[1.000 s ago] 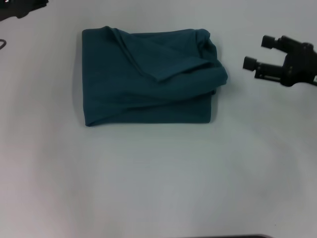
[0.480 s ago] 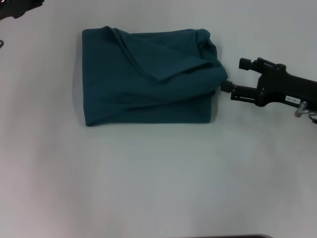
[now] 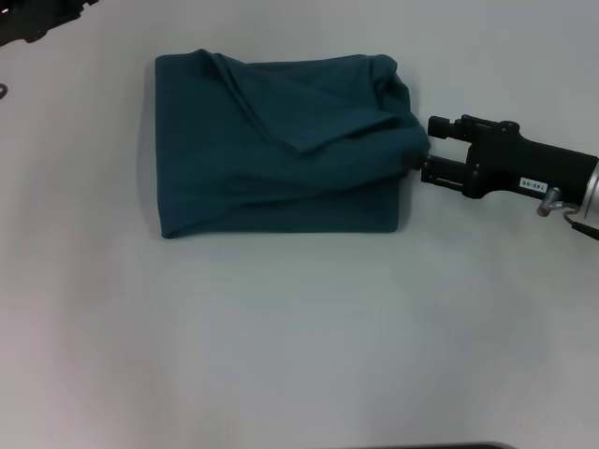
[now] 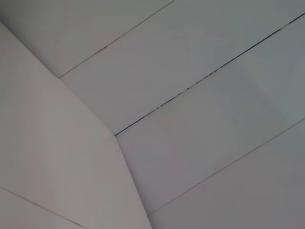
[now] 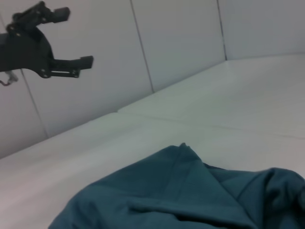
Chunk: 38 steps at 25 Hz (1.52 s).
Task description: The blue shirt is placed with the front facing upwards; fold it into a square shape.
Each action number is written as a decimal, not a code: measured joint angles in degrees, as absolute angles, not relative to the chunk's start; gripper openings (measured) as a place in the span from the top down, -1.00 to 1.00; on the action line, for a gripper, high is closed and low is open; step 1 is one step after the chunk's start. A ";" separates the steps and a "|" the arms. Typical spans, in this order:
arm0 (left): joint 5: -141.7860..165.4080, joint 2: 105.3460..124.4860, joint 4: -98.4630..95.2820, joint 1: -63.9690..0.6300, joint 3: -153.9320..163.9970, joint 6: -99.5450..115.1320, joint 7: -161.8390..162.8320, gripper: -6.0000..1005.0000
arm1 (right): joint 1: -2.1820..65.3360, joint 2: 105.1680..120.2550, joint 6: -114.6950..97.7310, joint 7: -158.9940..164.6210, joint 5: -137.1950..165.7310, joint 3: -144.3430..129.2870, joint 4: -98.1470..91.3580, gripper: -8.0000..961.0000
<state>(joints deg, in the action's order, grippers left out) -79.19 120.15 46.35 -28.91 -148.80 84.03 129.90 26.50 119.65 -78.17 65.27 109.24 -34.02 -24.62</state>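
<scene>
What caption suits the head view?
Right gripper, open, at the bulging right edge of the folded blue shirt on a white table.

The right gripper (image 3: 426,145) moves in from the 3 o'clock edge of the head view toward the blue shirt (image 3: 271,150). Two seconds ago it sits well apart from the cloth with its fingers spread. Half a second ago it is just beside the bulging 3 o'clock corner. Now its fingertips touch that corner, one above and one below the fold. The left gripper (image 5: 71,43) shifts slightly at 10 o'clock.
</scene>
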 joint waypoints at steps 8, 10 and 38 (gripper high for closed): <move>-79.19 120.14 45.94 -28.41 -148.80 83.78 129.72 -0.89 | 27.05 119.77 -77.81 65.92 109.24 -34.64 -24.53 -0.38; -79.19 120.14 45.68 -28.33 -148.80 83.64 129.59 -0.89 | 27.17 119.72 -78.02 66.19 109.25 -34.81 -24.52 -0.23; -79.19 120.14 45.53 -28.23 -149.59 82.70 129.10 -0.89 | 26.96 119.63 -85.13 71.08 114.86 -36.39 -25.01 0.88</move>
<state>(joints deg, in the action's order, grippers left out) -79.19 120.14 45.53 -28.23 -149.59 82.70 129.10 26.96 119.63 -85.13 71.08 114.86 -36.39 -25.01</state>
